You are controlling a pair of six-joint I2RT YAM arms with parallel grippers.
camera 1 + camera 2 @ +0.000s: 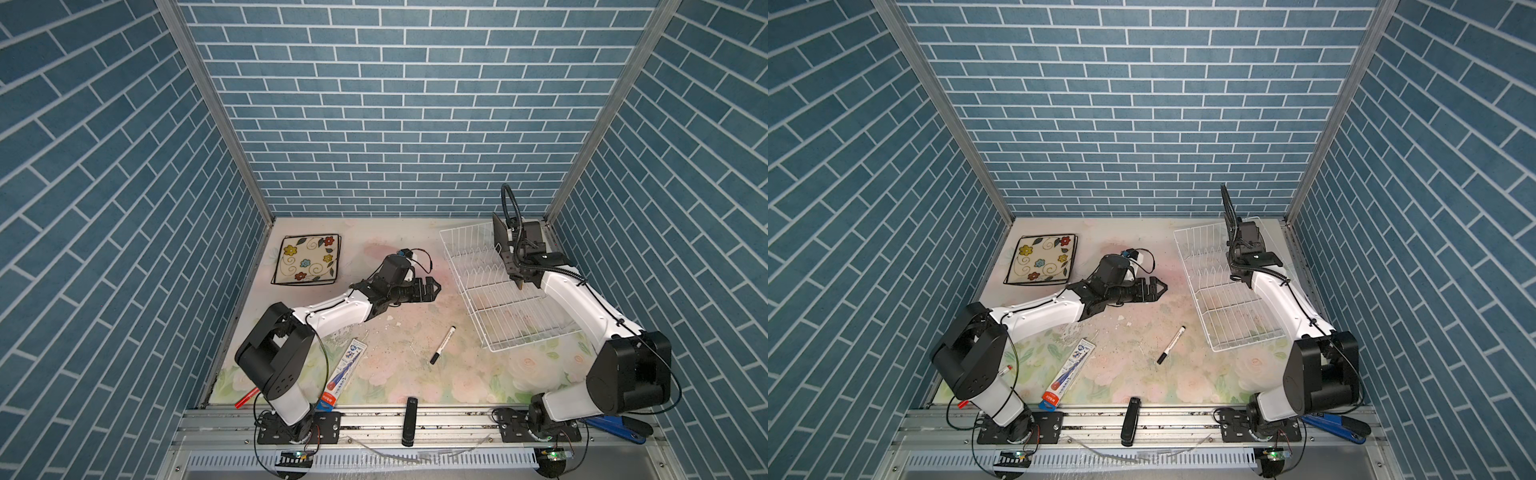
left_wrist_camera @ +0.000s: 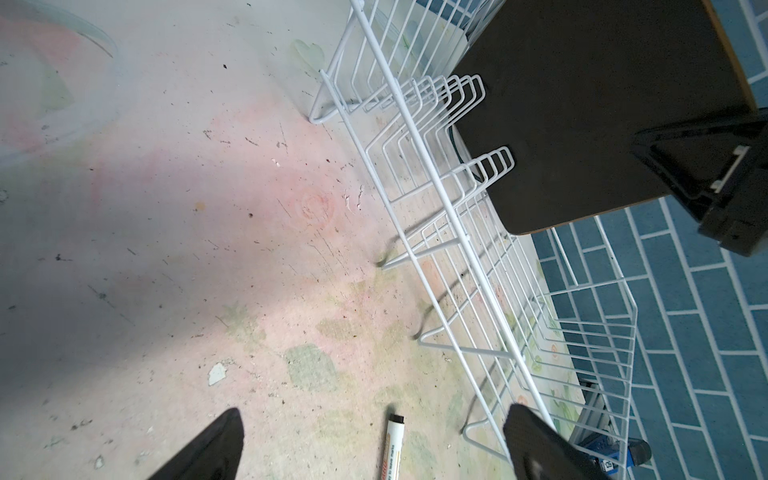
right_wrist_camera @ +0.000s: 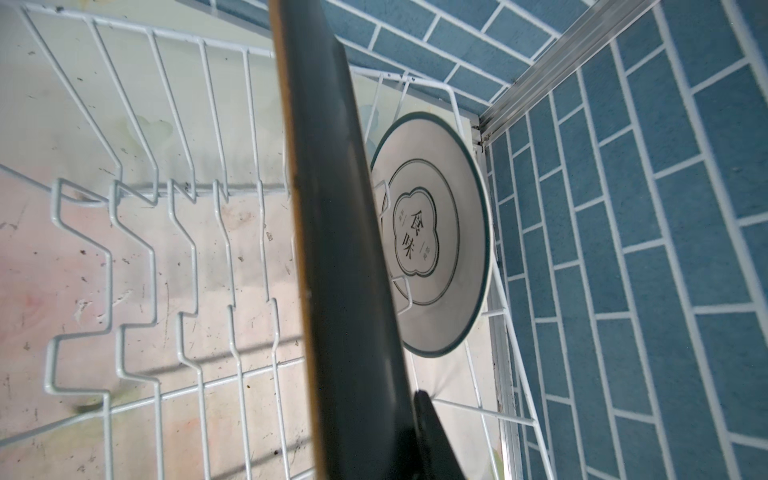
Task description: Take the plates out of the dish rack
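My right gripper [image 1: 508, 254] [image 3: 386, 415] is shut on the edge of a black square plate [image 1: 500, 232] [image 1: 1228, 212] [image 3: 340, 249] and holds it upright above the far end of the white wire dish rack [image 1: 490, 307] [image 1: 1219, 299] [image 2: 436, 199] [image 3: 124, 249]. A round white plate [image 3: 432, 249] with dark rings and a centre emblem stands among the prongs behind it. A cream flowered plate [image 1: 306, 259] [image 1: 1042, 258] lies flat on the table at the far left. My left gripper [image 1: 434, 286] [image 1: 1160, 286] [image 2: 374, 415] is open and empty, well above the table left of the rack.
A black marker [image 1: 442, 345] [image 2: 390, 449] lies on the table between the arms. A blue-and-white packet [image 1: 345, 370] and a red pen [image 1: 246, 398] lie near the left arm's base. A black bar [image 1: 410, 419] and a blue tool [image 1: 615, 428] rest on the front rail.
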